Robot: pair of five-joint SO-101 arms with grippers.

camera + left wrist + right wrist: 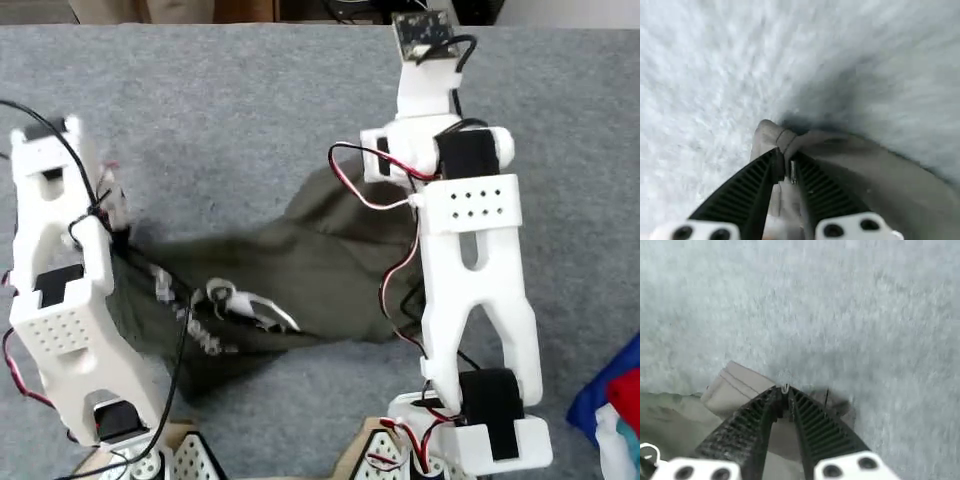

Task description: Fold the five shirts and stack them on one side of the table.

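Note:
An olive-green shirt (300, 270) with a white print hangs stretched between the two arms above the grey table. My left gripper (785, 169) is shut on a folded edge of the shirt (865, 170), at its left end in the high view (113, 215). My right gripper (785, 399) is shut on another edge of the shirt (740, 387), at its far right corner under the right arm (450, 170). The cloth sags toward the table's front between the two grips.
A pile of other shirts (612, 400), blue, red and white, lies at the right front edge. Grey felt table surface (230, 110) lies open behind the shirt. The arm bases (400, 450) stand at the front edge.

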